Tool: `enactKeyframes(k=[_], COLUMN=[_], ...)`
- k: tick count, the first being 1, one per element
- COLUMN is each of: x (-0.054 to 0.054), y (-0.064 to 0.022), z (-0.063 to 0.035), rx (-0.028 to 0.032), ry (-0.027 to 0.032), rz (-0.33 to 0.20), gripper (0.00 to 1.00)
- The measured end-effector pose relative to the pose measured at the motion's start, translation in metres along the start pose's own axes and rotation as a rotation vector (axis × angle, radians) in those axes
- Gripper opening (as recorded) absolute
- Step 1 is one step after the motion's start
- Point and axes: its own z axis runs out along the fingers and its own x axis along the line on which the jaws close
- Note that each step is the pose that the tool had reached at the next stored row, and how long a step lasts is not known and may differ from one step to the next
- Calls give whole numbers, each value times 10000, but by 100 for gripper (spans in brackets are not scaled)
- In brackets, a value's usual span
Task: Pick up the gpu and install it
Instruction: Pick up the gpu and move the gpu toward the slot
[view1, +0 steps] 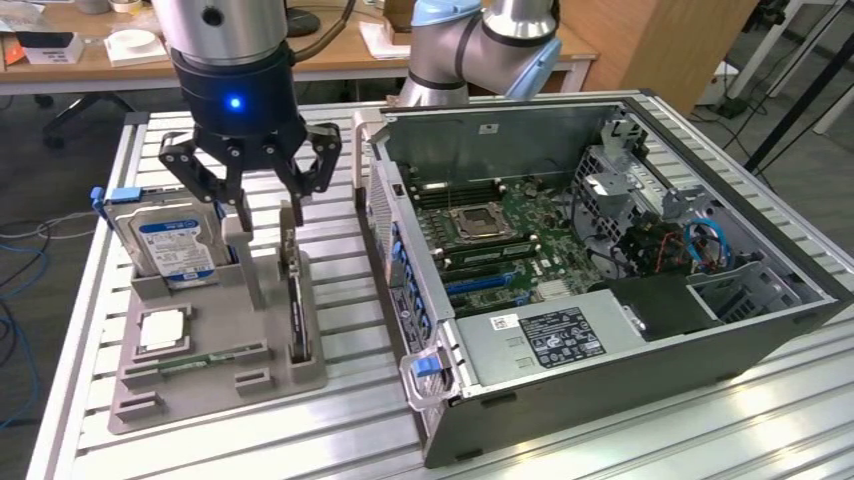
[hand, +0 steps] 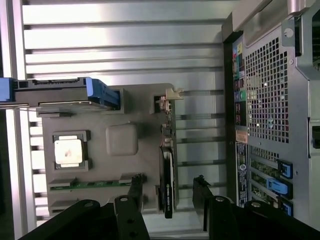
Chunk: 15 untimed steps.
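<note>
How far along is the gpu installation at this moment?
Done: nothing yet. The gpu stands edge-on in the grey holder. In hand: the open tool hovers over the gpu and holds nothing. Left: the gpu is not yet grasped, lifted or seated in the open computer case.

Under my fingers (view1: 315, 165) lies a slatted metal table (view1: 347, 420); beyond them, a wooden desk (view1: 334, 58) and wooden cabinet (view1: 667, 50).
</note>
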Motion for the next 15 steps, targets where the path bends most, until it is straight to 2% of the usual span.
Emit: enactKeyframes(k=[15], x=[-1], y=[-42], z=[42], rx=[3], ry=[3], rz=[0], gripper=[53])
